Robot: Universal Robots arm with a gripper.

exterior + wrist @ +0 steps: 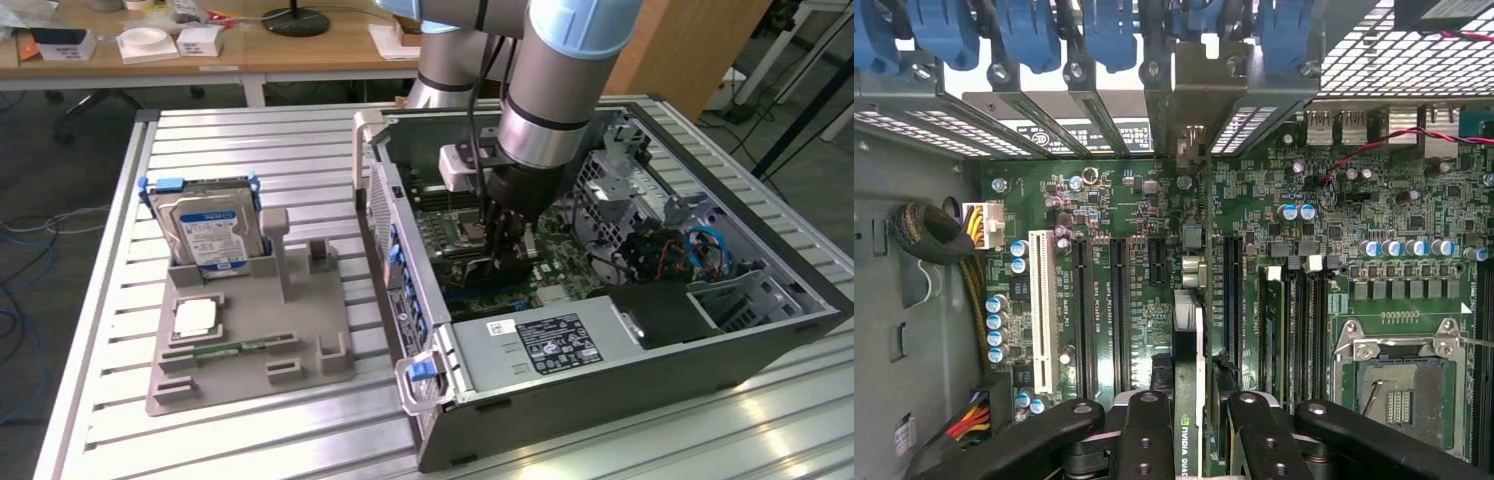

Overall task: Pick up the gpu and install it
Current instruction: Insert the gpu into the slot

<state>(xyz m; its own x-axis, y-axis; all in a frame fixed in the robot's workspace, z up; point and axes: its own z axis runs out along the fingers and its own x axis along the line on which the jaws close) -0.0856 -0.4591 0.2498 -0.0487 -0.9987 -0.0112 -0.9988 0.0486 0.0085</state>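
While the fingers (pixel 1146 440) pinch it edge-on, the gpu (pixel 1186 420) stands between them — over the motherboard (pixel 1124 200).

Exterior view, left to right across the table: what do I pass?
Blue-labelled hard drive standing in the grey holder → computer case slotted wall → gripper holding the gpu over the motherboard → blue cables inside the case.
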